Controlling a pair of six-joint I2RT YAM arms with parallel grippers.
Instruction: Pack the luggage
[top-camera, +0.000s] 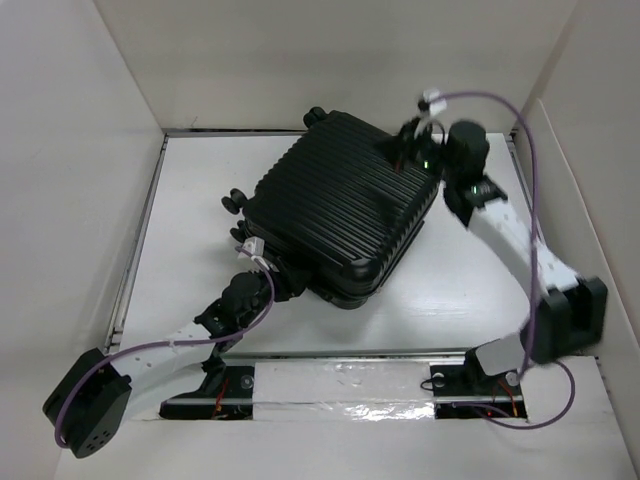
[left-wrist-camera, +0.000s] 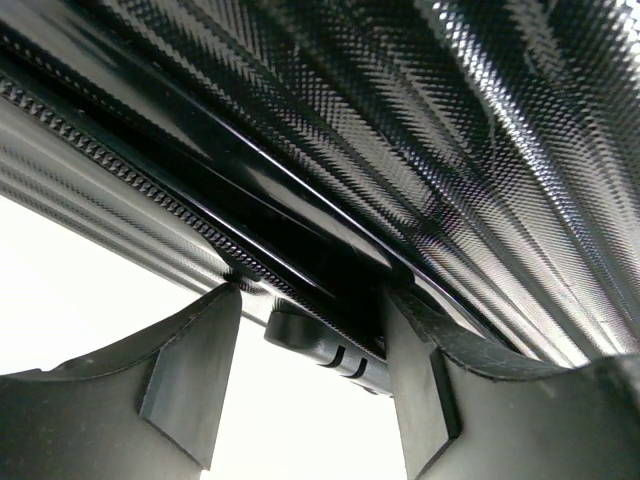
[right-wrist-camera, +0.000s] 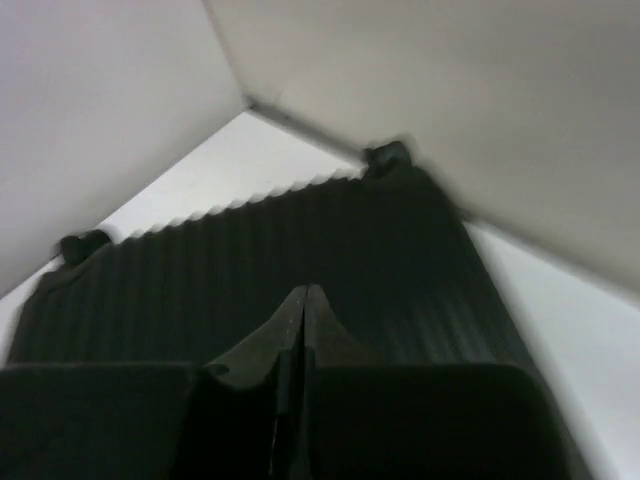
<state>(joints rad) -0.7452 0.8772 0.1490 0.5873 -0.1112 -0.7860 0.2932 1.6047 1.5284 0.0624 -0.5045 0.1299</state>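
The luggage (top-camera: 340, 210) is a black ribbed hard-shell case lying shut and skewed on the white table. My left gripper (top-camera: 262, 275) is at its near-left edge. In the left wrist view the left gripper (left-wrist-camera: 312, 300) is open, its fingertips (left-wrist-camera: 205, 350) against the shell (left-wrist-camera: 400, 120) by the zip seam (left-wrist-camera: 120, 170). A black tab (left-wrist-camera: 320, 345) on the case sits between them. My right gripper (top-camera: 405, 140) hovers over the far right corner. In the right wrist view the right gripper (right-wrist-camera: 303, 290) is shut on nothing, above the ribbed shell (right-wrist-camera: 200, 270).
White walls (top-camera: 90, 150) close in the table on the left, back and right. Small black wheels (top-camera: 235, 200) stick out at the luggage's left and far sides. A foil-taped strip (top-camera: 340, 385) runs along the near edge between the arm bases.
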